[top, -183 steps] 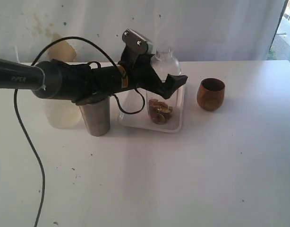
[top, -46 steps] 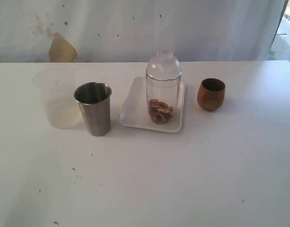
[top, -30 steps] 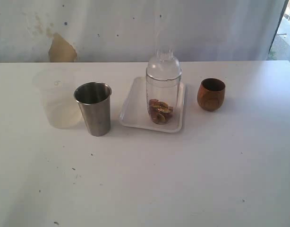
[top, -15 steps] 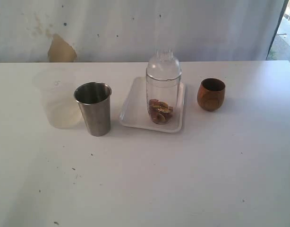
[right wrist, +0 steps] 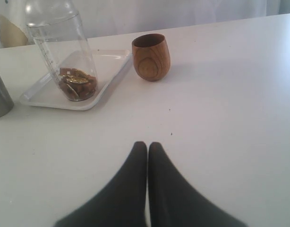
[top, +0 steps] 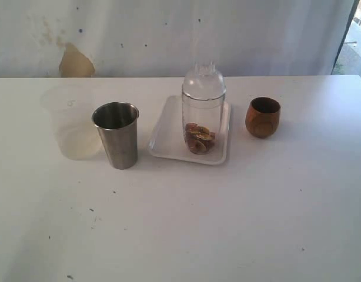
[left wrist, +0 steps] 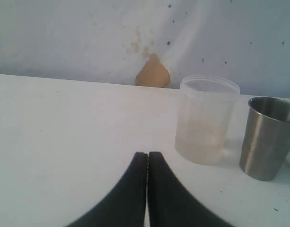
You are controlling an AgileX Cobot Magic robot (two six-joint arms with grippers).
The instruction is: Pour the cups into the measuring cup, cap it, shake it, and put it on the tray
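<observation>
The clear measuring cup (top: 203, 108) stands capped with its dome lid on the white tray (top: 169, 138), brown pieces in its bottom; it also shows in the right wrist view, measuring cup (right wrist: 60, 42) on tray (right wrist: 107, 71). The steel tumbler (top: 116, 134) stands left of the tray, the wooden cup (top: 263, 117) right of it. My left gripper (left wrist: 148, 155) is shut and empty over bare table, short of the tumbler (left wrist: 267, 138). Also shut and empty, my right gripper (right wrist: 147, 144) sits back from the wooden cup (right wrist: 151, 56). Neither arm appears in the exterior view.
A frosted translucent cup (top: 72, 122) stands left of the tumbler, seen too from the left wrist as the frosted cup (left wrist: 207, 119). A brown stain (top: 76, 61) marks the white backdrop behind the table.
The left arm, which reached over the tray about six seconds ago, has withdrawn out of the exterior view. Nothing on the table has moved in the last second and a half.
</observation>
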